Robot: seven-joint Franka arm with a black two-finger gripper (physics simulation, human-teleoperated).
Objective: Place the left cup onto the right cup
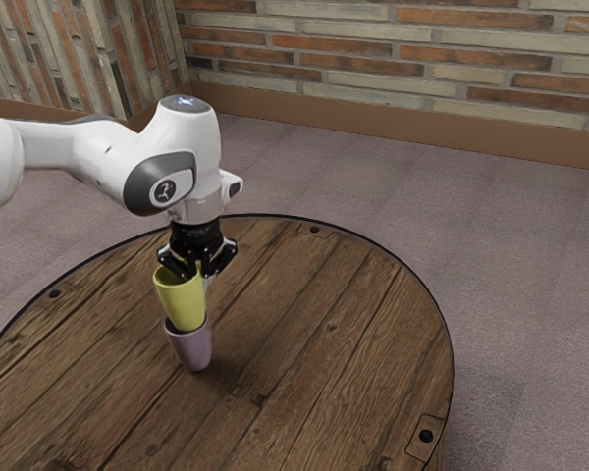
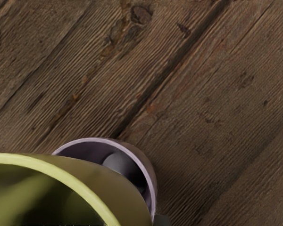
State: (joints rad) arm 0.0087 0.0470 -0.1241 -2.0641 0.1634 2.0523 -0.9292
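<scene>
Two cups are stacked near the middle of the round wooden table (image 1: 353,324). The yellow-green cup (image 1: 182,299) has its base inside the mouth of the lavender cup (image 1: 192,349), which stands upright on the planks. My gripper (image 1: 198,263) is clamped on the yellow-green cup's rim, on its 2 o'clock side in the exterior view. That cup leans toward 11 o'clock there, and my arm reaches in from 10 o'clock.

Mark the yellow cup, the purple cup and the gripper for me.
yellow cup (image 1: 182,302), exterior view, outer wall below the rim.
purple cup (image 1: 190,349), exterior view, side wall.
gripper (image 1: 194,269), exterior view, midway between fingertips.
</scene>
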